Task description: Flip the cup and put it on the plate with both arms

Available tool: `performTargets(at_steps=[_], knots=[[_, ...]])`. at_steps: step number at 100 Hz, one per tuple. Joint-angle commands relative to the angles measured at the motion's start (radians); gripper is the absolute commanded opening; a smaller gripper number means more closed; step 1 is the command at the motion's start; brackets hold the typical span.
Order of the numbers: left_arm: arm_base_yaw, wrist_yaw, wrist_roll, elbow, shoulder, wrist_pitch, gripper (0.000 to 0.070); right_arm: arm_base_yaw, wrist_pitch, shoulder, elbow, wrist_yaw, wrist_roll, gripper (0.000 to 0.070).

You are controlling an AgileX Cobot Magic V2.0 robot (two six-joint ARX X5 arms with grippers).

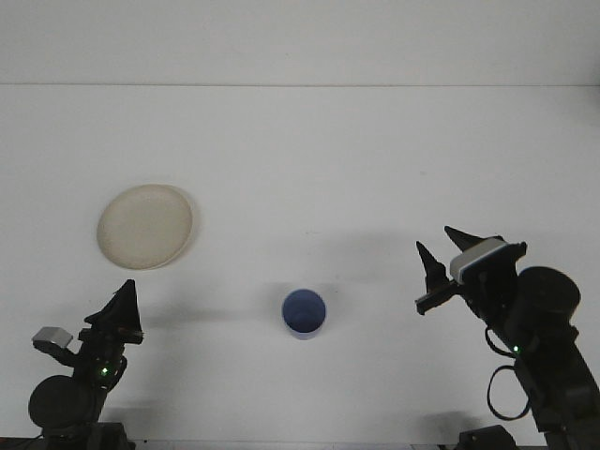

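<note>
No brand, label or writing can be read anywhere. At the lower left the black left hand (120, 302) points up as a dark wedge; its fingers are together. Above it lies a round, shallow cream plate (145, 226) with a matte surface, flat on the plain white tabletop (309, 150). Near the centre stands a small blue cup (305, 313), cylindrical, mouth upward, well apart from the plate. At the lower right the right hand (450, 255) holds two pointed black fingers spread apart, gripping nothing.

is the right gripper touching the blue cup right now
Apart. The front view shows the right gripper well off to the right of the blue cup, with bare white table between them.
</note>
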Motion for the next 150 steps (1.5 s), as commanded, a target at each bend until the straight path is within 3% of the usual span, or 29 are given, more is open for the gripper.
performTargets(at_steps=[1,24,39,45,56,62,72,80,89,100,123,134,150], knots=[[0.000,0.016,0.009,0.083,0.036,-0.032,0.0013,-0.012,0.057,-0.055,-0.077,-0.001,0.016,0.0357],[0.000,0.042,0.352,0.477,0.349,-0.296,0.0013,-0.056,0.148,-0.272,-0.327,0.041,0.030,0.0356],[-0.004,0.108,0.513,0.756,0.618,-0.529,0.0019,-0.072,0.169,-0.375,-0.409,0.081,0.047,0.0356],[-0.010,0.153,0.561,0.859,0.721,-0.616,0.0088,-0.072,0.172,-0.399,-0.415,0.086,0.050,0.0356],[-0.040,0.244,0.584,1.021,0.886,-0.739,0.0401,-0.072,0.169,-0.412,-0.415,0.101,0.050,0.0357],[-0.066,0.274,0.599,1.094,0.966,-0.800,0.0458,-0.072,0.171,-0.412,-0.415,0.103,0.051,0.0357],[-0.132,0.315,0.620,1.193,1.089,-0.882,0.0464,-0.072,0.182,-0.415,-0.415,0.103,0.051,0.0357],[-0.201,0.308,0.661,1.254,1.184,-0.954,0.0472,-0.071,0.177,-0.425,-0.415,0.104,0.055,0.0357],[-0.278,0.311,0.650,1.306,1.290,-0.988,0.0595,-0.071,0.177,-0.425,-0.416,0.105,0.060,0.0357],[-0.367,0.253,0.666,1.350,1.400,-0.991,0.0634,-0.069,0.140,-0.441,-0.416,0.103,0.058,0.0357],[-0.509,0.250,0.670,1.374,1.541,-0.948,0.0630,-0.064,0.148,-0.434,-0.416,0.104,0.057,0.0357],[-0.553,0.190,0.698,1.374,1.574,-0.958,0.0630,-0.064,0.150,-0.434,-0.416,0.104,0.057,0.0357],[-0.600,0.173,0.719,1.374,1.611,-0.980,0.0625,-0.064,0.155,-0.434,-0.416,0.104,0.057,0.0357]])
